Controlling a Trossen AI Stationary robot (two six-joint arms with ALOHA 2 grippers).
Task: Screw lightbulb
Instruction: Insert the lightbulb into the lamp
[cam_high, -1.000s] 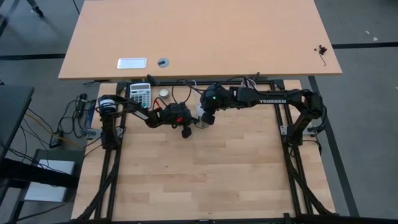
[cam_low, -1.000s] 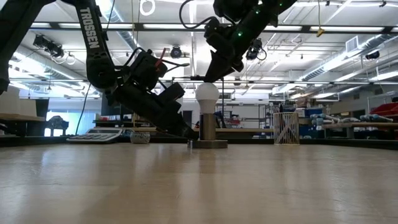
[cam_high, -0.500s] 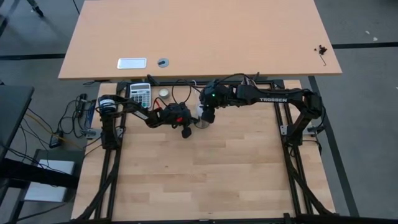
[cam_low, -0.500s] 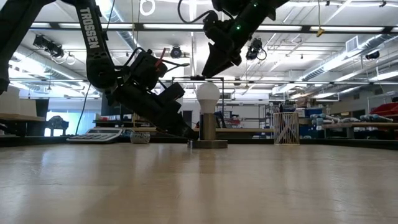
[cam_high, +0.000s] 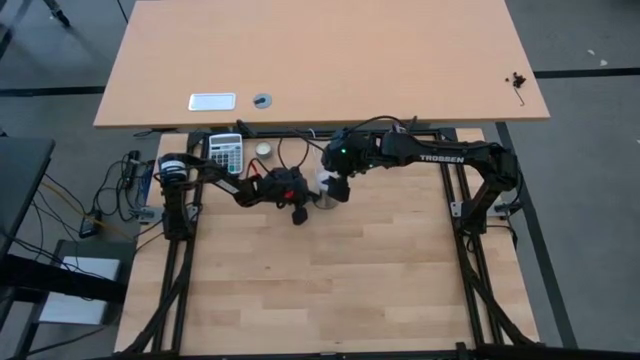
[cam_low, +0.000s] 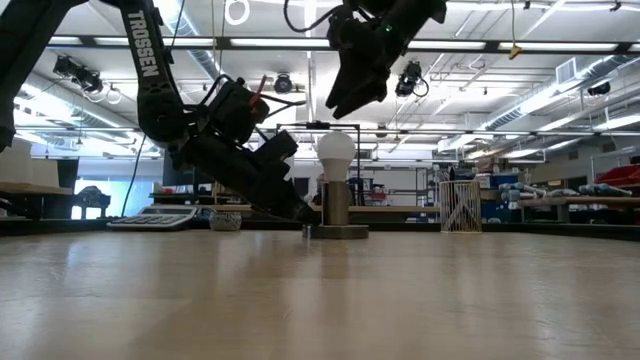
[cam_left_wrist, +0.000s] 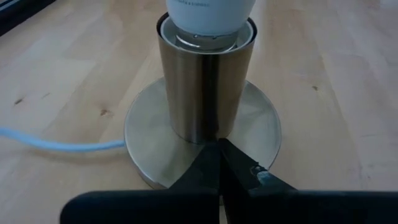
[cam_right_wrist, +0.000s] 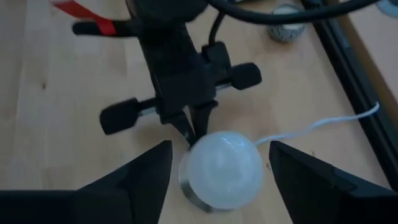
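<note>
The white lightbulb stands upright with its screw end down in the grey metal socket tube, which rises from a round base disc. My left gripper is shut, low on the table's left side of the socket, with its tips at the foot of the tube. My right gripper hangs open above the bulb, one finger off each side of the globe and clear of it. In the low view my right gripper is well above the globe. My left gripper sets its shut fingertips on the top face of the base disc, right at the foot of the socket tube. The fingers slant down from the table's left. The socket stands upright with its disc flat on the table.
A thin white cord runs from the socket over the table. A calculator and a small round tin lie at the table's far edge, left of the socket. A large desk stands beyond. The near half of the table is bare wood.
My right gripper has opened wide and risen from the top of the bulb, tipping a little more downward. The bulb stays upright in the socket. My left gripper has kept still on the base.
</note>
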